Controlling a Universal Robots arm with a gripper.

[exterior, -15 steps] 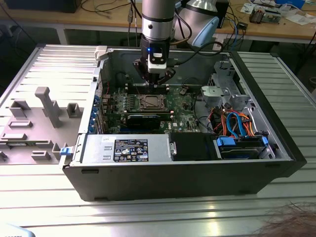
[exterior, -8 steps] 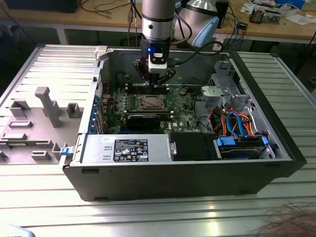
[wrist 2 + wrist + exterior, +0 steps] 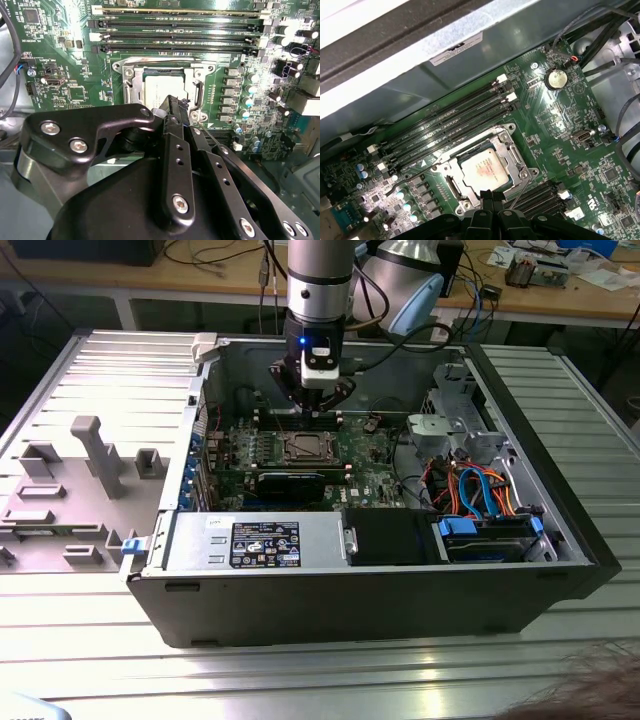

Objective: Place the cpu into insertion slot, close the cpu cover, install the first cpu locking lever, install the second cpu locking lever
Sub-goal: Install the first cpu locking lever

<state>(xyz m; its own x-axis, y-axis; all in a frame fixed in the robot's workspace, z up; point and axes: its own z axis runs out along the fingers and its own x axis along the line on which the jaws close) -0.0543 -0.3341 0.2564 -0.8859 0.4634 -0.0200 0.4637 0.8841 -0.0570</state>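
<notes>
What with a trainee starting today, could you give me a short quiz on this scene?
1. True or false: the cpu sits in the insertion slot.
2. The gripper hovers nearest to: A) the insertion slot, B) the coin battery, C) the blue cables.
3. Fill in: the motherboard is ___ in colour.
Key: 1 true; 2 A; 3 green.

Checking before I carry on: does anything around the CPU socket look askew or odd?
Nothing looks damaged. The cpu sits square in the slot. One thing stands out: in the first wrist view a thin wire lever beside the slot slants up instead of lying flat, close to the claw.
</notes>
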